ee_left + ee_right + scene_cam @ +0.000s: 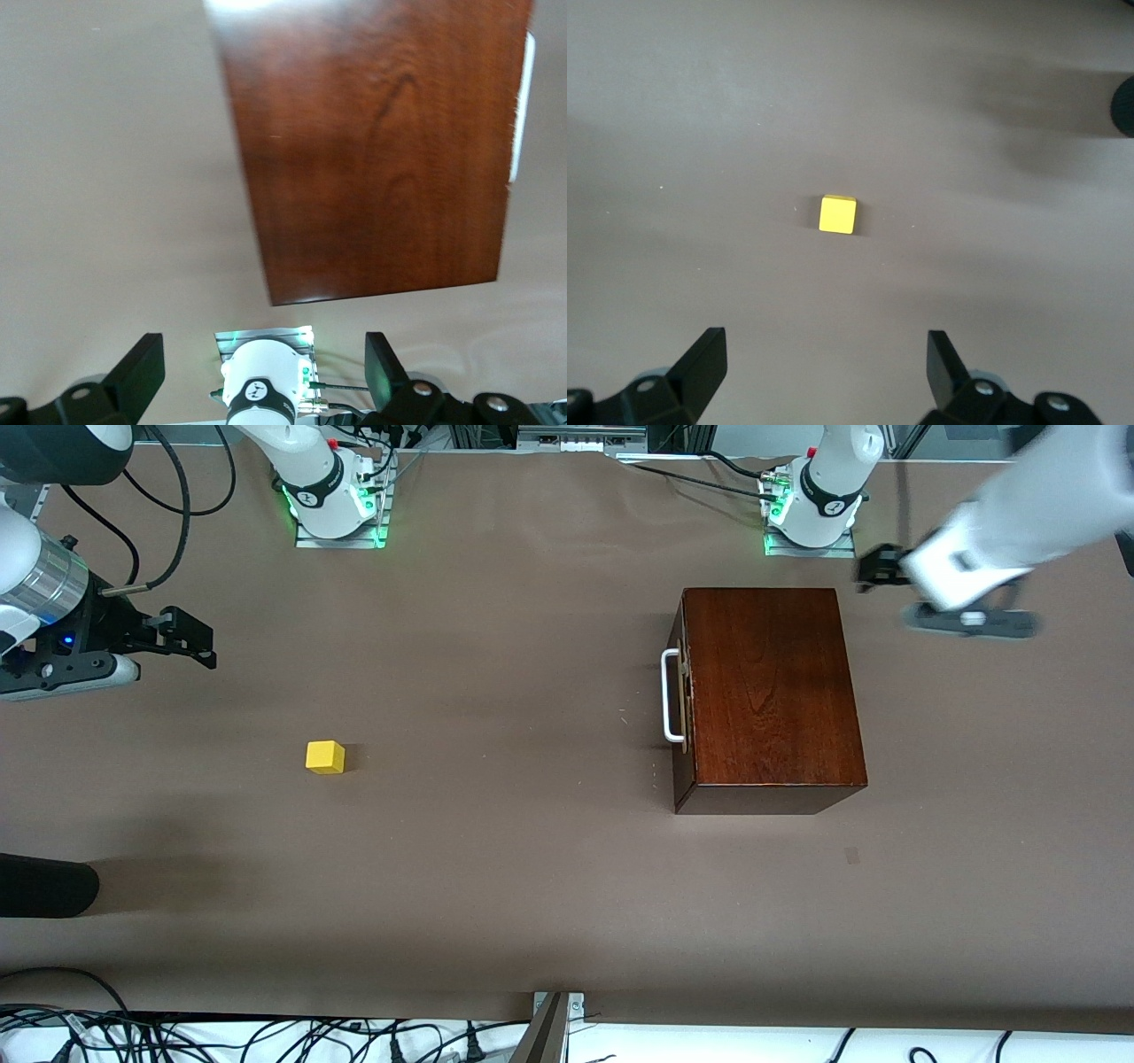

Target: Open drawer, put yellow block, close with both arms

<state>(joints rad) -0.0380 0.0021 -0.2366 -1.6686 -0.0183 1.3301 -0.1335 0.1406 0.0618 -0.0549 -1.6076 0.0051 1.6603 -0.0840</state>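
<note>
The drawer point(680, 695) sits shut in the box point(772, 691), right of centre in the front view, its white handle point(670, 695) facing the block point(325, 757), which lies alone on the table point(496, 850) at centre-left, well apart from the box. The right wrist view shows the block point(837, 214) mid-frame with the right gripper point(824, 367) spread wide and empty at the bottom edge; the front view shows that gripper point(182, 638) only side-on at the left edge. The left gripper point(886, 567) hangs at upper right (blurred there); its wrist view shows the fingers point(142, 367) wide apart, holding nothing, the box top point(376, 150) filling the upper frame.
</note>
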